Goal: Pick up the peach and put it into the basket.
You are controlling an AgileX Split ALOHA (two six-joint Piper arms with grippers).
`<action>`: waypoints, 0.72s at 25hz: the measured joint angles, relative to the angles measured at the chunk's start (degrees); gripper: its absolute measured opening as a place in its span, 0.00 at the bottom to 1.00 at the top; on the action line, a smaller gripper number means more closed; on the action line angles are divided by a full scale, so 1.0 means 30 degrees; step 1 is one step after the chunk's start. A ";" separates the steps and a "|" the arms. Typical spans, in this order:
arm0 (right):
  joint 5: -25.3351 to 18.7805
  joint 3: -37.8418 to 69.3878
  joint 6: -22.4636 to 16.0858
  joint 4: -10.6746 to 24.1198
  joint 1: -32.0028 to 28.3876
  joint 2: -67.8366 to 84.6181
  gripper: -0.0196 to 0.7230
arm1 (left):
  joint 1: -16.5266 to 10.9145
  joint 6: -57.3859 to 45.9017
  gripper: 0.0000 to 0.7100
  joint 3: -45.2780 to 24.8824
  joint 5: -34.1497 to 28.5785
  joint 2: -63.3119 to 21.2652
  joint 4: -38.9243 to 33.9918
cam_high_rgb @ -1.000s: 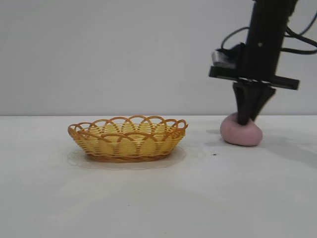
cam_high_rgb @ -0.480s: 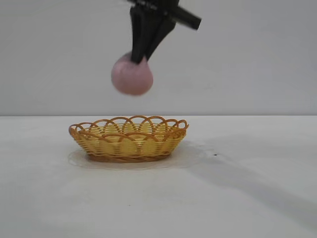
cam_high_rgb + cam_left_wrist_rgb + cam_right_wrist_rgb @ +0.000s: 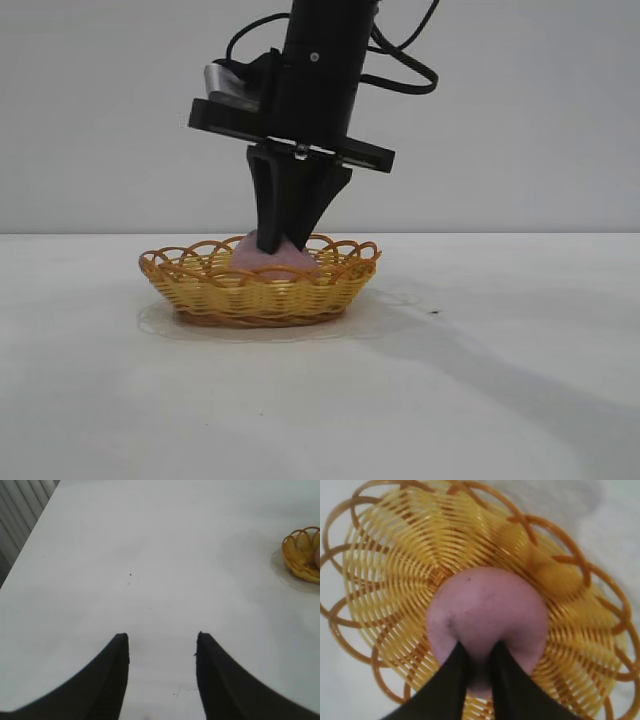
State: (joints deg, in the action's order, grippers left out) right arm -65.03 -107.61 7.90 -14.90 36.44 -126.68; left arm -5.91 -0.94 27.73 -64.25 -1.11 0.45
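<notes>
The dusty-pink peach (image 3: 262, 254) sits low inside the yellow wicker basket (image 3: 200, 290) at the table's middle left. My right gripper (image 3: 275, 243) reaches straight down into the basket and is letting go of the peach. In the right wrist view the two black fingers open around a fold of the peach (image 3: 487, 615) over the basket's weave (image 3: 395, 580). My left gripper (image 3: 161, 642) is open and empty over bare table, far from the basket (image 3: 299, 555), whose edge shows at that view's side.
The white table (image 3: 480, 380) stretches around the basket. A clear round mat (image 3: 370, 315) lies under the basket. A small dark speck (image 3: 434, 311) sits to the right of it.
My right gripper carried the peach from the table at the right, up and left over the basket, then lowered it into the basket.
</notes>
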 joint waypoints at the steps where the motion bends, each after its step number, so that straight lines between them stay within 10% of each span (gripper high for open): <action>1: 0.0187 0.0000 0.0000 0.0218 0.0000 0.0577 0.54 | 0.0000 0.0000 0.39 0.0000 0.0000 0.0000 0.0000; 7: 0.0101 -0.0074 -0.0034 0.2521 -0.1366 0.3211 0.52 | 0.0000 0.0000 0.39 0.0000 0.0000 0.0000 0.0000; 18: -0.0215 0.4511 -0.0179 0.0751 -0.9759 0.3133 0.52 | 0.0000 0.0000 0.39 0.0000 0.0000 0.0000 0.0000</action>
State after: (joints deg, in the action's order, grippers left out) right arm -65.67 -94.08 7.36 -12.65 7.16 -117.28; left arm -5.91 -0.94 27.73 -64.25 -1.11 0.45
